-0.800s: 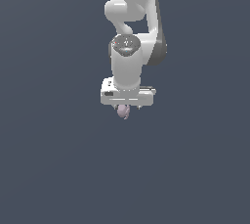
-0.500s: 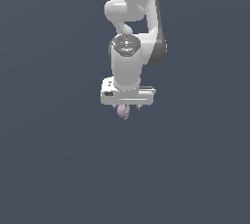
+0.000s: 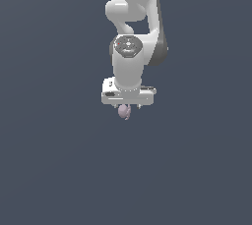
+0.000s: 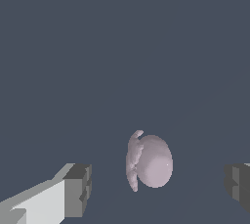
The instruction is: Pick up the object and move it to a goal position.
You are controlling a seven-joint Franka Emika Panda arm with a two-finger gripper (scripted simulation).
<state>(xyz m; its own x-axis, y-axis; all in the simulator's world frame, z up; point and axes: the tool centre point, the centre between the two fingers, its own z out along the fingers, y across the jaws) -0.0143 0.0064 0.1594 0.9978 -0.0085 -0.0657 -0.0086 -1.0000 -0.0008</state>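
Note:
The object point(image 4: 151, 162) is a small pale pinkish-mauve rounded lump with a ragged ridge along one side. In the wrist view it sits between the two grey fingertips point(image 4: 78, 189), with a clear gap to each, so neither pad touches it. My white gripper point(image 4: 157, 185) is open around it. In the exterior view the object point(image 3: 123, 112) shows just under the gripper point(image 3: 127, 107), partly hidden by the white hand, and the arm stands upright above it.
A plain dark blue-grey surface point(image 3: 59, 170) fills both views. No other objects, containers or edges show.

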